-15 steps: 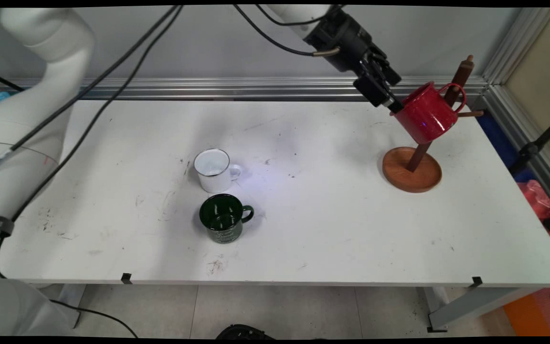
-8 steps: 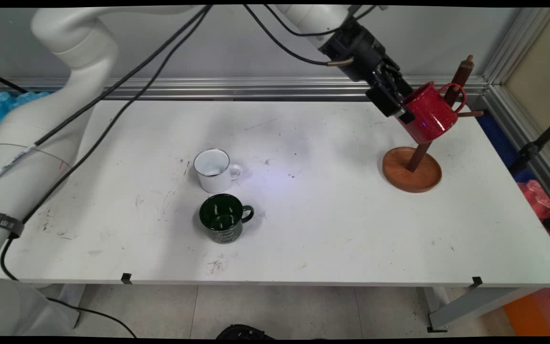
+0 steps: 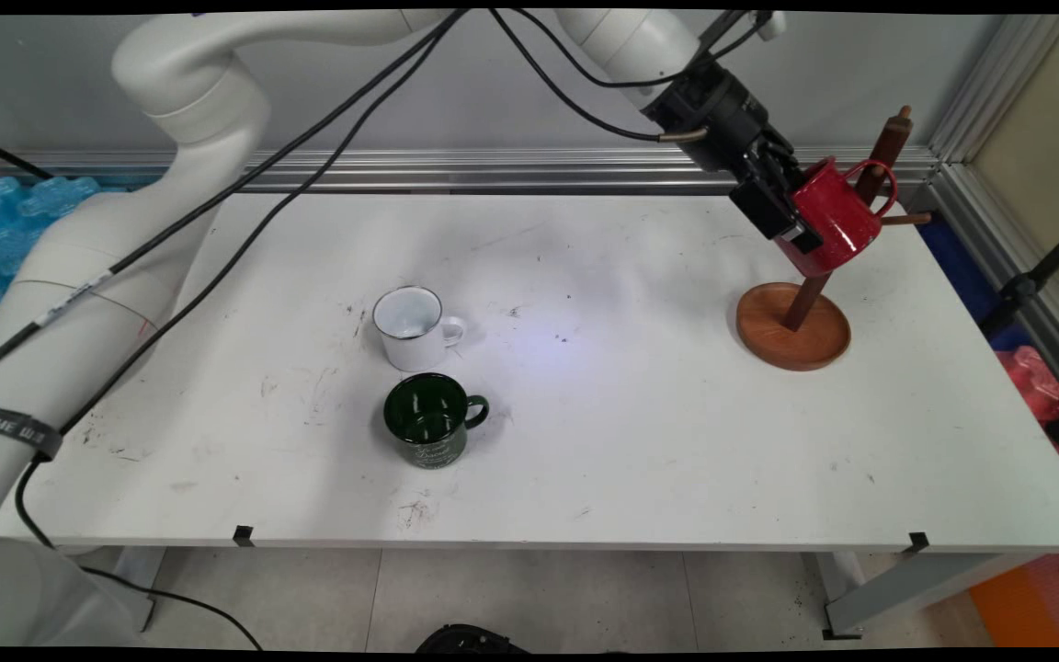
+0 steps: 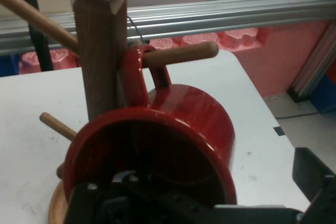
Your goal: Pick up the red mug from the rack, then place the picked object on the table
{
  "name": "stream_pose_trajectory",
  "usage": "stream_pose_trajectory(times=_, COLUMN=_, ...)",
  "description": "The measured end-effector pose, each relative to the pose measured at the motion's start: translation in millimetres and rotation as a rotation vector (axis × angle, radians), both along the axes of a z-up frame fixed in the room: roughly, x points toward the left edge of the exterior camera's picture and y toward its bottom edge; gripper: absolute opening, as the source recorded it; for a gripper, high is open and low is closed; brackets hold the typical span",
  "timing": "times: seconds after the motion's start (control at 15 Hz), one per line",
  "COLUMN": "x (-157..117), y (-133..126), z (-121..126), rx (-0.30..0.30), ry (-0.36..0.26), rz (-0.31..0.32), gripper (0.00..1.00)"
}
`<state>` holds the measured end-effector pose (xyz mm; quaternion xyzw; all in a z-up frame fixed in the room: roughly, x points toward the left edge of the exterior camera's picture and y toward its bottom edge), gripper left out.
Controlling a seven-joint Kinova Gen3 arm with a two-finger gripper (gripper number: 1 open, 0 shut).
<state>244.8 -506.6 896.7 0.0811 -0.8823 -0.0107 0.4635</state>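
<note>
- Red mug (image 3: 831,219) hangs tilted on the wooden mug tree (image 3: 805,276) at the far right of the tabletop (image 3: 585,441). Its handle is looped over one of the pegs (image 4: 181,55) right next to the post, as the hand view shows.
- The pincer (image 3: 791,221) is right at the mug's mouth. One finger looks to be inside the rim and the other (image 4: 315,174) sits outside the wall with a gap, so I'd call it spread, not pinching anything.
- What could go sideways: a straight-up pull could snag the handle on the peg and tip the stand. Its round base (image 3: 794,326) just sits loose, I reckon.
- A thin rim grip on glossy enamel could slip too.
- White mug (image 3: 415,326) and green mug (image 3: 430,425) sit close together, mid-tabletop.
</note>
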Motion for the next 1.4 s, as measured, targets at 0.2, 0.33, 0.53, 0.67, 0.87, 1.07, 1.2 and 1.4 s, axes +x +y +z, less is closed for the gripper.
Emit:
stream_pose_trajectory(times=0.2, x=-4, y=-4, z=-4, rx=0.006, ry=0.002, rz=-0.008, gripper=0.0)
stream_pose_trajectory(times=0.33, x=-7, y=-6, z=-5, rx=0.011, ry=0.005, rz=-0.013, gripper=0.0)
stream_pose_trajectory(times=0.53, x=-12, y=-7, z=-7, rx=0.022, ry=0.013, rz=-0.022, gripper=0.0)
stream_pose_trajectory(times=0.67, x=-13, y=-7, z=-6, rx=0.029, ry=0.018, rz=-0.026, gripper=0.0)
stream_pose_trajectory(times=0.87, x=-16, y=-7, z=-5, rx=0.036, ry=0.023, rz=-0.035, gripper=0.0)
stream_pose_trajectory(times=1.07, x=-17, y=-4, z=-3, rx=0.044, ry=0.029, rz=-0.044, gripper=0.0)
stream_pose_trajectory(times=1.2, x=-18, y=-2, z=0, rx=0.047, ry=0.033, rz=-0.05, gripper=0.0)
stream_pose_trajectory(times=1.4, x=-18, y=2, z=6, rx=0.049, ry=0.041, rz=-0.058, gripper=0.0)
